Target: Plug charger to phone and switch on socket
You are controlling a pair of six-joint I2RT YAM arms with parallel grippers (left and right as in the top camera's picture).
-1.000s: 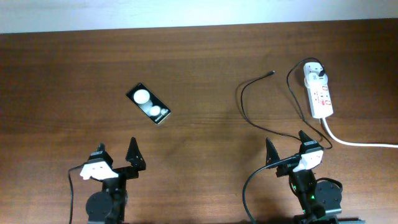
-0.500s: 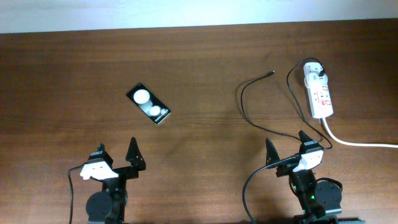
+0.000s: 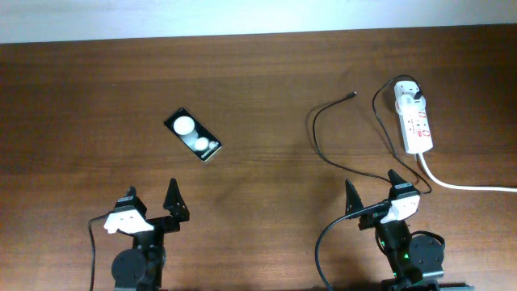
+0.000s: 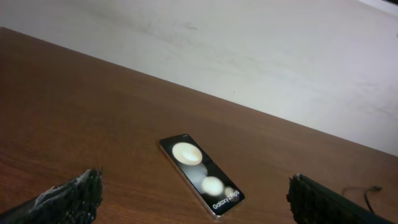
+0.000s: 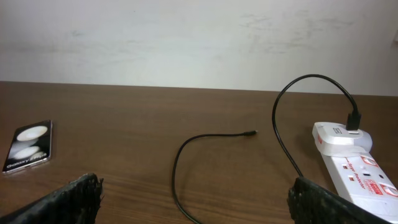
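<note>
Phone [image 3: 192, 135] lies flat on the wood table [image 3: 258, 73], screen up & angled, ahead of the L gripper [image 3: 152, 187], whose jaws are spread wide w/ nothing between them; the R gripper [image 3: 370, 179] is just as wide apart & empty. Charger [image 3: 311, 133] cable loops loose over the table's right side, its plug tip [image 3: 354, 94] lying free, well apart from the phone, while its white adapter [image 3: 409, 98] sits in the far end of the socket [image 3: 418, 133], which lies ahead of the R gripper w/ its thick white cord [image 3: 460, 186] trailing off right
</note>
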